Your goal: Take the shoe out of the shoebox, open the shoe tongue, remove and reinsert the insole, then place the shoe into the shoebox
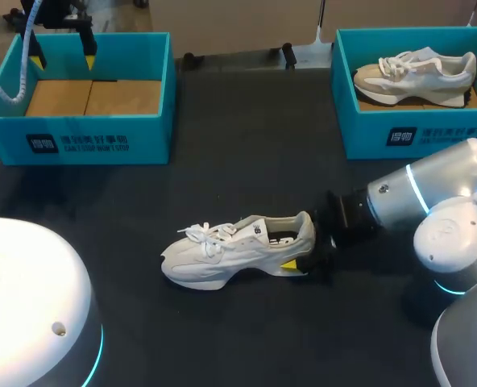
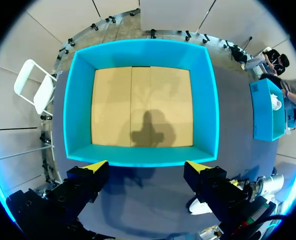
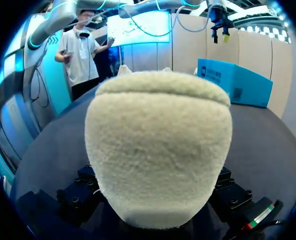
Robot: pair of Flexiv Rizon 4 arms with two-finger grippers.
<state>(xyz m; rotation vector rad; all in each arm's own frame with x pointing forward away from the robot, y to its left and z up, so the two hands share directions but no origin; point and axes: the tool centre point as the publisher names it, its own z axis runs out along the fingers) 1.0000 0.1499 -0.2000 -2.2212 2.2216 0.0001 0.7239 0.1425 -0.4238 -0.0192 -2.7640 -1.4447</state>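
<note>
My right gripper (image 1: 300, 255) is pinching the shoe (image 1: 226, 251) by its heel to steady it; my left gripper (image 2: 147, 167) is hanging spread

the heel of the white shoe (image 1: 238, 248) covers most of the right gripper (image 1: 303, 258), so its hold can't be judged. from the left wrist only a sliver of that shoe shows, beside the left gripper (image 2: 147, 166).

The right claw (image 1: 301, 251) clasps the heel of the white shoe (image 1: 230, 250).
</note>
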